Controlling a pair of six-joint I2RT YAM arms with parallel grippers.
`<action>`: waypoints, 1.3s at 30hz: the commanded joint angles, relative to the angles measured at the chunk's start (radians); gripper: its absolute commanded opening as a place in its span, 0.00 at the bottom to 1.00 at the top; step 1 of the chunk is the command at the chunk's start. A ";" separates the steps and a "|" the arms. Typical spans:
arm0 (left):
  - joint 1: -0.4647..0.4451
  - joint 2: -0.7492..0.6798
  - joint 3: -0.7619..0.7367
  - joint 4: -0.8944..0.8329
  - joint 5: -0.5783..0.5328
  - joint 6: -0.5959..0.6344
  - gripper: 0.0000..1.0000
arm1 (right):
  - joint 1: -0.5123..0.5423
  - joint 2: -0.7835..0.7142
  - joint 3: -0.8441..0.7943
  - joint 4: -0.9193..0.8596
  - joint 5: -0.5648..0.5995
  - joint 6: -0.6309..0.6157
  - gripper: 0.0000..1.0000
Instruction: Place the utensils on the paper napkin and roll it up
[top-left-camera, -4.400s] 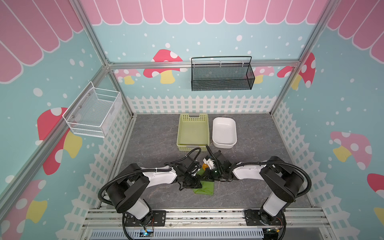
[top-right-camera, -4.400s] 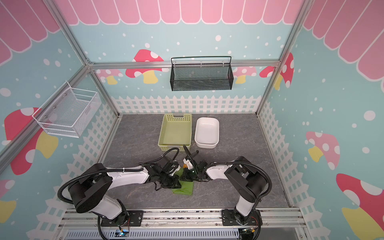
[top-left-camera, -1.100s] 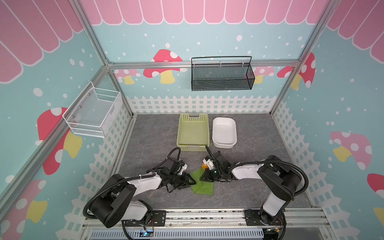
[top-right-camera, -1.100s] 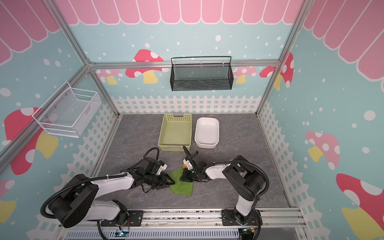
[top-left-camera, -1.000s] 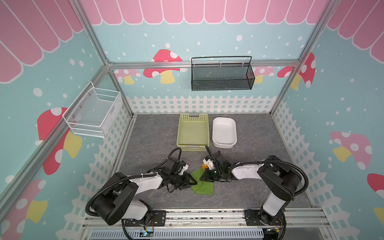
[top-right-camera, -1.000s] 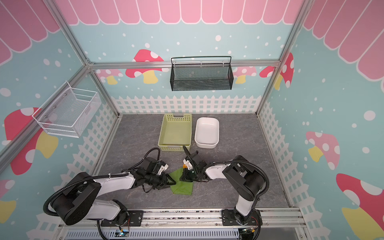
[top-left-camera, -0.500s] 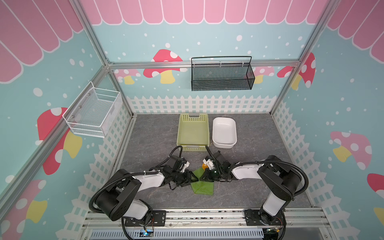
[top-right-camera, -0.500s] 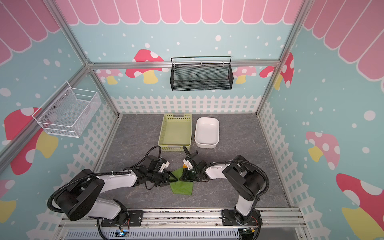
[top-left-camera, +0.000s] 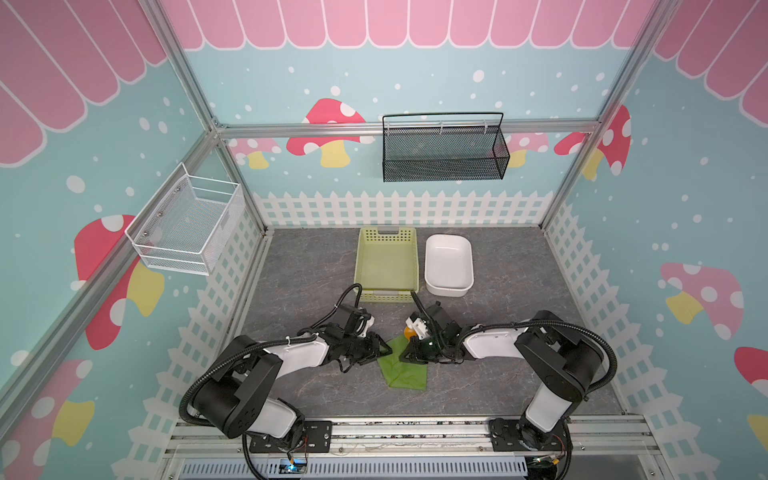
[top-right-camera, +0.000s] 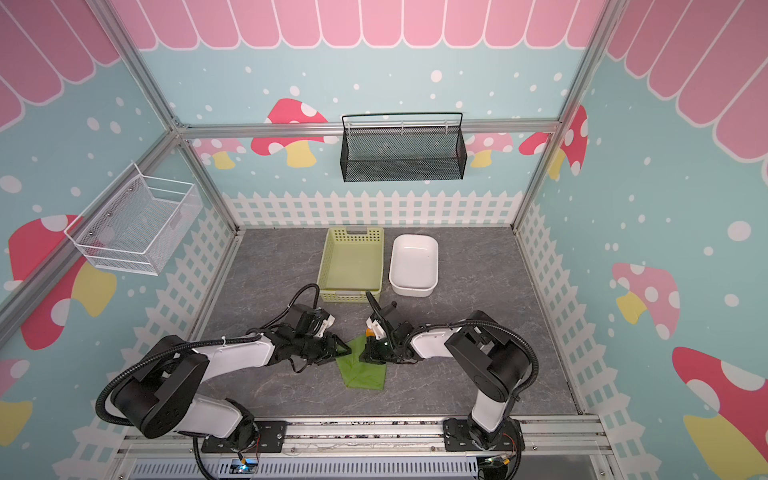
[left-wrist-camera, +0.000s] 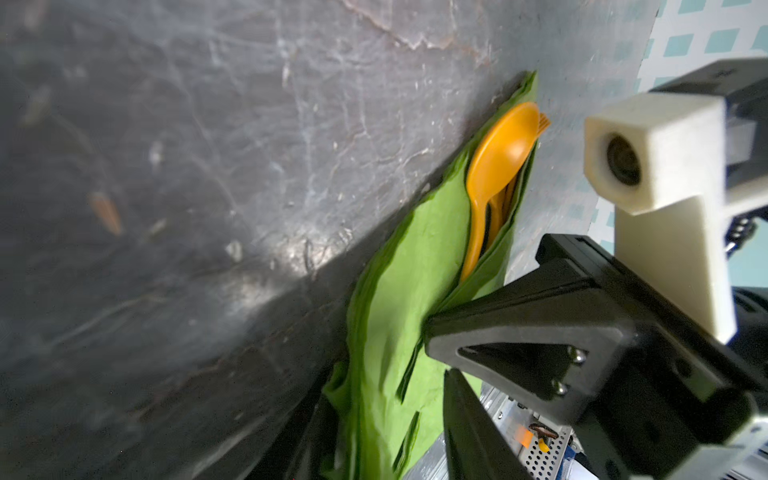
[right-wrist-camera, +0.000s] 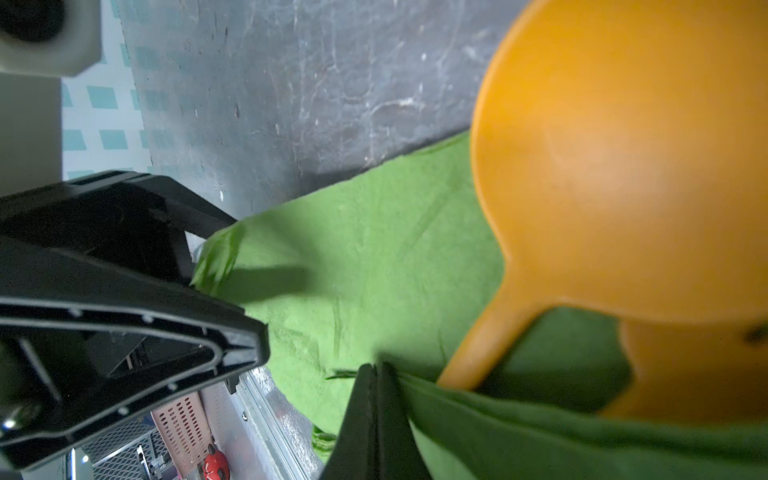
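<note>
Napkin (top-left-camera: 405, 372) sits front-middle of the table (top-left-camera: 307, 270), folded over w/ the spoon (left-wrist-camera: 498, 158) tucked in the fold. Its bowl pokes out the far end, and fork (left-wrist-camera: 542, 122) tines peek out just behind it. Can't see a knife.

R gripper (top-left-camera: 406, 355) hasn't budged vs ~4 s ago: jaws pressed tight together, pinching the napkin's raised right flap, clear in the right wrist view.

L gripper (top-left-camera: 385, 352) is the one that changed. ~4 s ago it was in over the napkin right next to R, ~1 s ago it had pulled back left with its tips still over the paper's edge, and now it's still up against the napkin's left edge. Its jaws are apart w/ the bunched left edge between them. Can't tell if it's actually gripping yet.

Basket (top-left-camera: 362, 257) & dish (top-left-camera: 449, 291) at the back are the same as before.
</note>
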 joint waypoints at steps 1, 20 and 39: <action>0.005 -0.027 0.010 -0.090 -0.047 0.042 0.41 | 0.006 0.015 -0.022 -0.072 0.064 -0.005 0.00; 0.005 -0.067 0.046 -0.163 -0.104 0.099 0.17 | 0.006 0.020 -0.023 -0.072 0.060 -0.004 0.00; -0.094 -0.066 0.138 -0.154 0.020 0.058 0.06 | 0.018 0.017 -0.022 -0.054 0.068 0.017 0.00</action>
